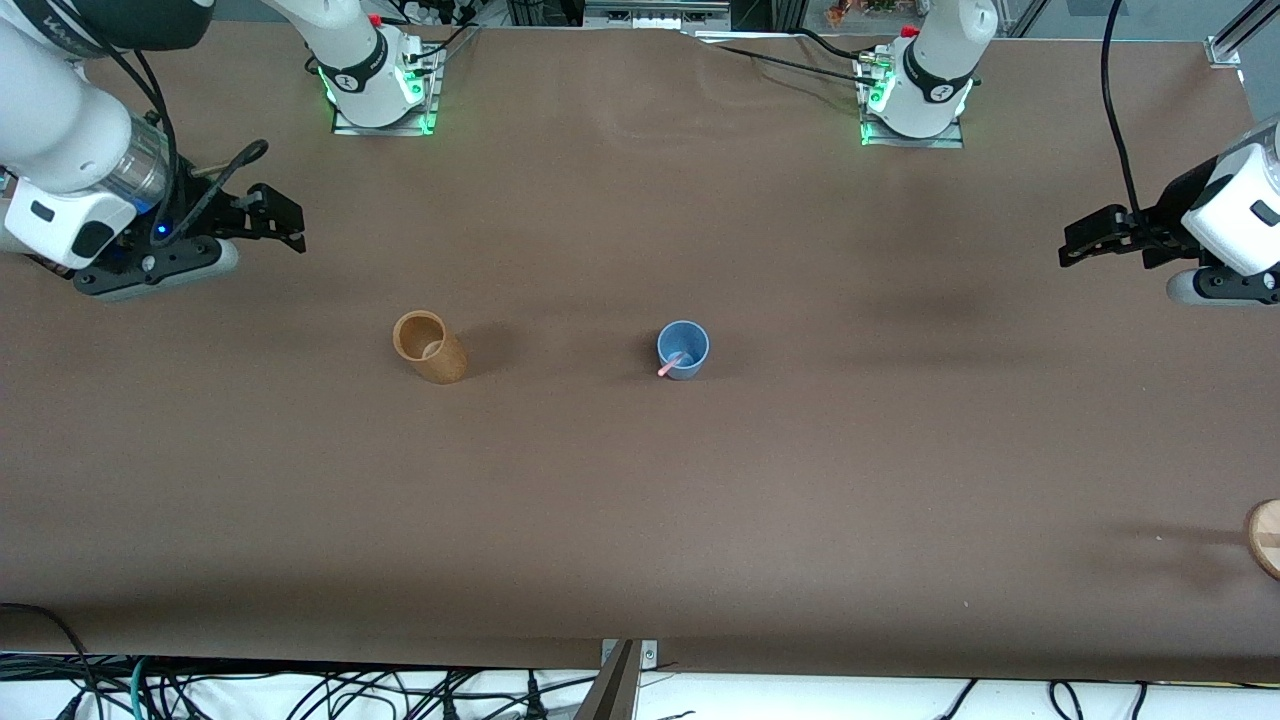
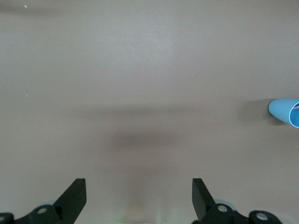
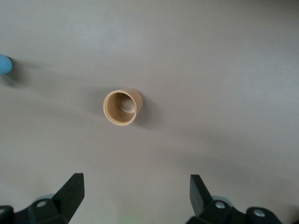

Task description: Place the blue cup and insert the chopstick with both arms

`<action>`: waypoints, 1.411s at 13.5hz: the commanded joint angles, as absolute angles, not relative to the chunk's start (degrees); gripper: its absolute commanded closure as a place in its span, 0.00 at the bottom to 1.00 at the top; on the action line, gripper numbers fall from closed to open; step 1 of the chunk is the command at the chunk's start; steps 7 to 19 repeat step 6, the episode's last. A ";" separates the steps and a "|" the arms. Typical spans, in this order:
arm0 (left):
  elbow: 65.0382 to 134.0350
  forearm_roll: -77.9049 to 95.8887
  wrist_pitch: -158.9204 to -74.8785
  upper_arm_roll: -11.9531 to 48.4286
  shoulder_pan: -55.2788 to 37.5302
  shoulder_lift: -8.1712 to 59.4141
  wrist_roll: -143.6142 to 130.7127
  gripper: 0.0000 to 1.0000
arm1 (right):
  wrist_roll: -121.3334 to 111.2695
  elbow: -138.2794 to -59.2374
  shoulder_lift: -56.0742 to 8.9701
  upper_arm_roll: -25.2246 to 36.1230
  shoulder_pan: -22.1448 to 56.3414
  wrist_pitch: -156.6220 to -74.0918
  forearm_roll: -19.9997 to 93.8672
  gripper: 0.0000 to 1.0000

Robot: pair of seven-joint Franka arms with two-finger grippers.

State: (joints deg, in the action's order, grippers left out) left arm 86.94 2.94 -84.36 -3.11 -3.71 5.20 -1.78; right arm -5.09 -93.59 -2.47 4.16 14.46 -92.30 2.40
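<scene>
Under the left gripper (image 2: pixel 139 198) lies only bare brown table (image 1: pixel 760 500); its fingers stand wide apart, holding nothing, at the left arm's end of the table. Well away from it toward the table's middle stands the small light-blue plastic tumbler (image 1: pixel 683 349), upright, round rim up, with the thin pink chopstick (image 1: pixel 670 364) already in it, leaning on the rim with its tip poking out on the front-camera side. The left wrist view catches only an edge of that blue cup.

Right gripper (image 3: pixel 136 196) hovers at the right arm's end, fingers likewise spread, empty. Ahead of it stands a tan-orange cylindrical cup (image 3: pixel 122 107), upright, nothing visible inside; it sits well apart from the blue cup, nearer the right arm's end.

The left arm is still, the right arm is moving; the task looks done.

Handling guess: the tumbler is light, rigid, smooth-walled and tips easily, so grip across the wall just below the rim. The chopstick is stiff, slim, rolls and slips; pinch it mid-shaft. A round wooden piece (image 1: pixel 1266 538) shows at the table edge.
</scene>
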 commanded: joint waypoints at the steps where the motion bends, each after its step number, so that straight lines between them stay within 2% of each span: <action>1: 87.28 4.22 -84.81 -3.43 -3.69 4.83 -0.53 0.00 | -5.80 -91.77 -3.16 3.16 13.36 -91.32 0.89 0.00; 4: 87.28 4.22 -84.81 -3.43 -3.69 4.92 -0.62 0.00 | -5.89 -89.65 -3.96 3.16 13.45 -90.36 0.01 0.00; 19: 87.36 4.22 -84.81 -3.43 -3.69 4.92 -0.62 0.00 | -6.06 -89.56 -3.78 3.16 13.36 -88.87 -0.09 0.00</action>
